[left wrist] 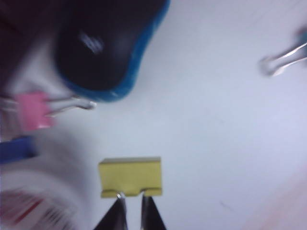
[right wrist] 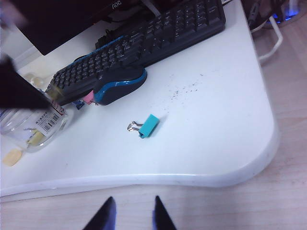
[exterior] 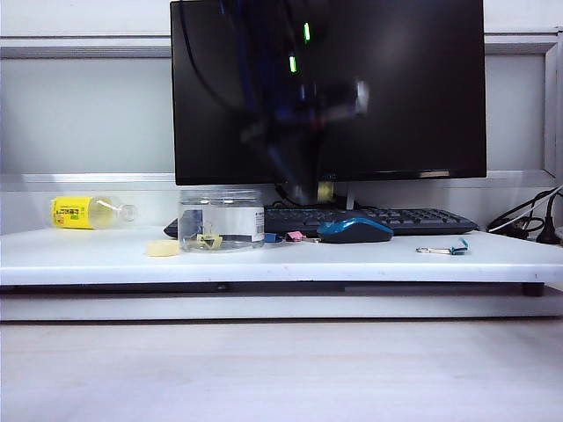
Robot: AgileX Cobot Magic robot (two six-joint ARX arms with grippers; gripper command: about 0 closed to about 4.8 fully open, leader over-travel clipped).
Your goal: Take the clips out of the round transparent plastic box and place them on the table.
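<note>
Yellow clip (left wrist: 130,177) is pinched by the left gripper (left wrist: 130,211) near the mouse (left wrist: 103,48); right gripper (right wrist: 130,213) hangs parted, well away from the mouse.

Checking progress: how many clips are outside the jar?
4: yellow clip in the left gripper, pink clip and blue clip by the mouse, teal clip alone further right. The right gripper is open, off the table. Others may hide behind the jar.
</note>
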